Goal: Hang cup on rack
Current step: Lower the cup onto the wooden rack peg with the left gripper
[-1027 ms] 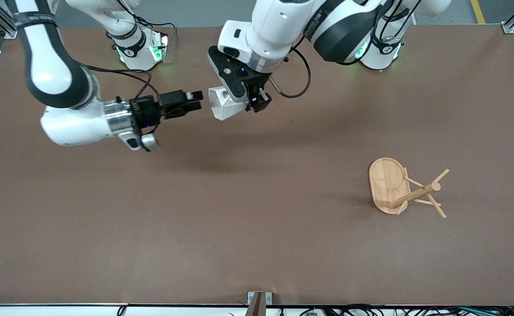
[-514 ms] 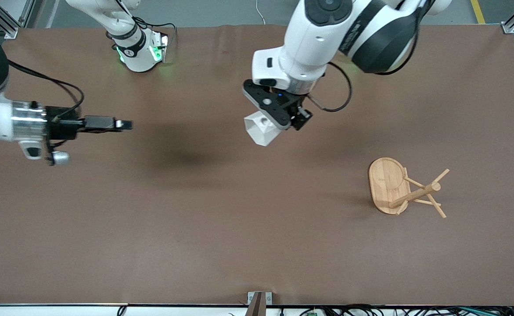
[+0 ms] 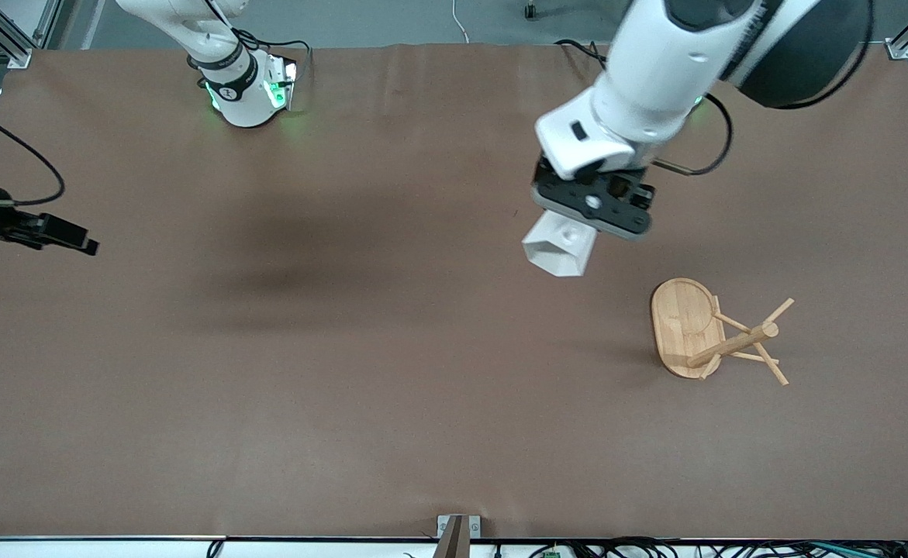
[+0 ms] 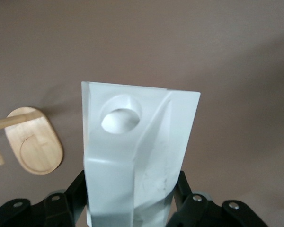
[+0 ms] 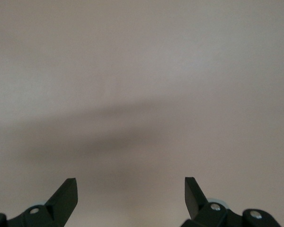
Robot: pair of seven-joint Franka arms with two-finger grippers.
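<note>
My left gripper (image 3: 589,213) is shut on the white faceted cup (image 3: 556,249) and holds it in the air over bare table, short of the rack. In the left wrist view the cup (image 4: 137,156) fills the space between the black fingers (image 4: 78,191), with its round handle hole facing the camera. The bamboo rack (image 3: 721,333) stands on its oval base (image 3: 682,325) toward the left arm's end of the table; the base also shows in the left wrist view (image 4: 35,146). My right gripper (image 3: 74,236) is open and empty over the right arm's end of the table (image 5: 130,187).
The brown table mat (image 3: 391,387) is the only surface around the rack. A small metal bracket (image 3: 457,531) sits at the table edge nearest the front camera. The right arm's base (image 3: 244,93) stands at the edge farthest from the front camera.
My left gripper has carried the cup toward the left arm's end, closer to the rack. My right gripper has pulled away toward the right arm's end of the table.
</note>
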